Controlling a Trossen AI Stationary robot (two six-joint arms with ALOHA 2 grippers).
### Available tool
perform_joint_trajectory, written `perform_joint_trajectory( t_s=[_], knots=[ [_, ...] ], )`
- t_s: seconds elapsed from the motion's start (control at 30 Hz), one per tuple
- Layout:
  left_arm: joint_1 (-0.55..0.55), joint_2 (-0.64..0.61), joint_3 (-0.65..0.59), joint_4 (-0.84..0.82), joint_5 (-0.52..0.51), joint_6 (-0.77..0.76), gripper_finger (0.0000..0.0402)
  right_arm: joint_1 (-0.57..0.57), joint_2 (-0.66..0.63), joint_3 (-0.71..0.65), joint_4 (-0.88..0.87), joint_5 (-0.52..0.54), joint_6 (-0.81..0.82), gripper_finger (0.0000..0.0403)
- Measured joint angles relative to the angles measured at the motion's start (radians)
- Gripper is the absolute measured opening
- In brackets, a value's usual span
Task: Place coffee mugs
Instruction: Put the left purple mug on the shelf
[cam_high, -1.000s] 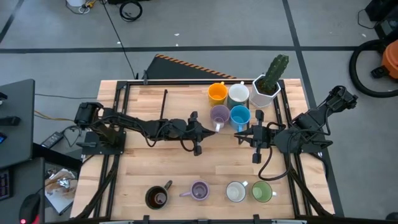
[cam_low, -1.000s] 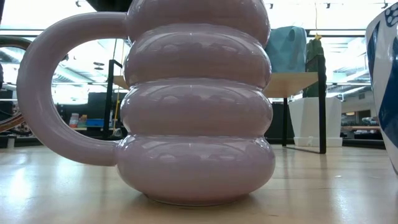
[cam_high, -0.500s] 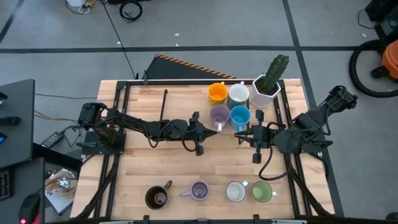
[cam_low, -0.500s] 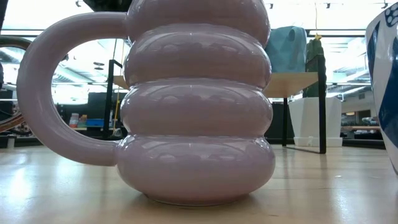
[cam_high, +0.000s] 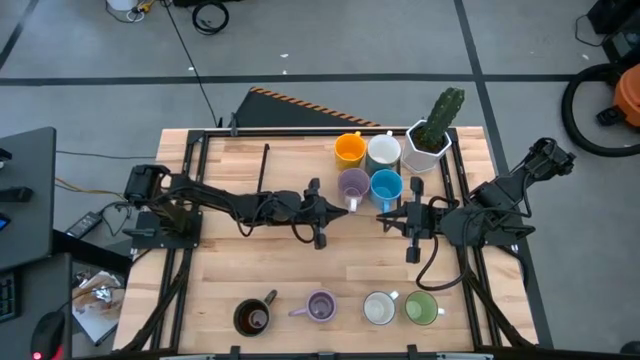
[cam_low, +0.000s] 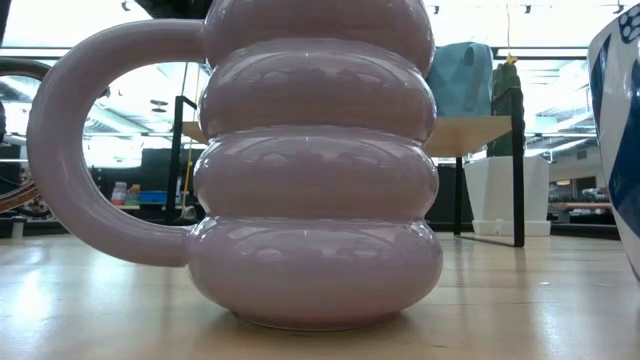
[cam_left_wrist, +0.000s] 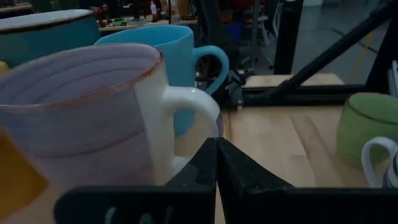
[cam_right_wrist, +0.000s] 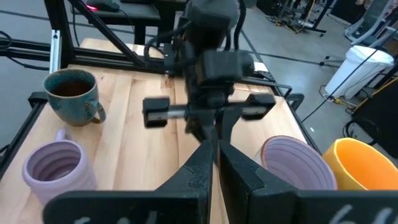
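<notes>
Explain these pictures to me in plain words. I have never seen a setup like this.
This is a robot with two dark arms working at a wooden table. One picture looks straight down from above, one sits at table height, and one camera rides on each wrist.

Seen from above, the left gripper and the right gripper face each other mid-table. Both are shut and hold nothing.

At the far side stand an orange mug, a white mug, a lavender mug and a blue mug, beside a potted cactus. Along the near edge stand a dark brown mug, a ribbed lavender mug, a second white mug and a green mug. The table-height camera is filled by the ribbed one.
</notes>
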Motion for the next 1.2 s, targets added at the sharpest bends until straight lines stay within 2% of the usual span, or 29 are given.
perform_joint_trajectory(
  t_s=[0.27, 0.57, 0.9, 1.2],
  knots=[
    [0.027, -0.122, 0.001, -0.165, -0.005, 0.029, 0.0008, -0.090, 0.117, 0.001, -0.014, -0.063, -0.010, 0.0032],
    [0.075, -0.144, 0.000, -0.312, -0.005, 0.029, 0.0009, -0.152, 0.202, 0.001, -0.137, -0.057, 0.038, 0.0032],
    [0.073, -0.292, 0.000, -0.424, 0.012, 0.030, 0.0009, -0.164, 0.338, 0.000, -0.191, 0.126, -0.019, 0.0032],
    [0.064, -0.362, 0.001, -0.518, 0.011, 0.029, 0.0009, -0.206, 0.393, 0.000, -0.186, 0.141, -0.037, 0.0032]
  ],
)
